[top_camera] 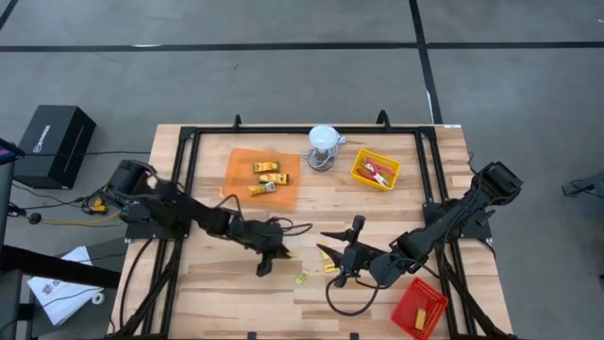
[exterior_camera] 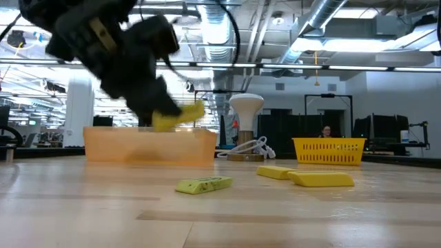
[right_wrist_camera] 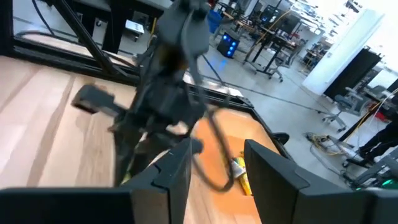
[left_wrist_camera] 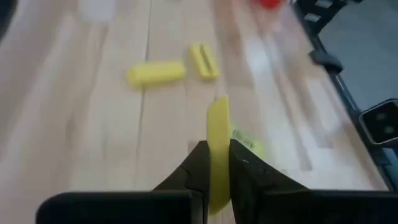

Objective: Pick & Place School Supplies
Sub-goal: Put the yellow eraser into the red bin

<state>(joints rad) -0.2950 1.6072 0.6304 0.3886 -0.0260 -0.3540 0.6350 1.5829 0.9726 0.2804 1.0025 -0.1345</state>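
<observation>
Yellow packet (left_wrist_camera: pixel 217 134) in clamped L hand (left_wrist_camera: pixel 215 163).

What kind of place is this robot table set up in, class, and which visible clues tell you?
Probably a large industrial lab or workshop: exposed ceiling ducts and strip lights overhead, a concrete floor with taped lines, and rows of workstations behind the wooden table.

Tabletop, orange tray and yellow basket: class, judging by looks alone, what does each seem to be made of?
Tabletop: wood, pale butcher-block strips with visible grain, light sheen.
Orange tray: probably plastic; its wall looks translucent and smooth.
Yellow basket: likely moulded plastic; its sides are an open lattice of uniform colour.
</observation>
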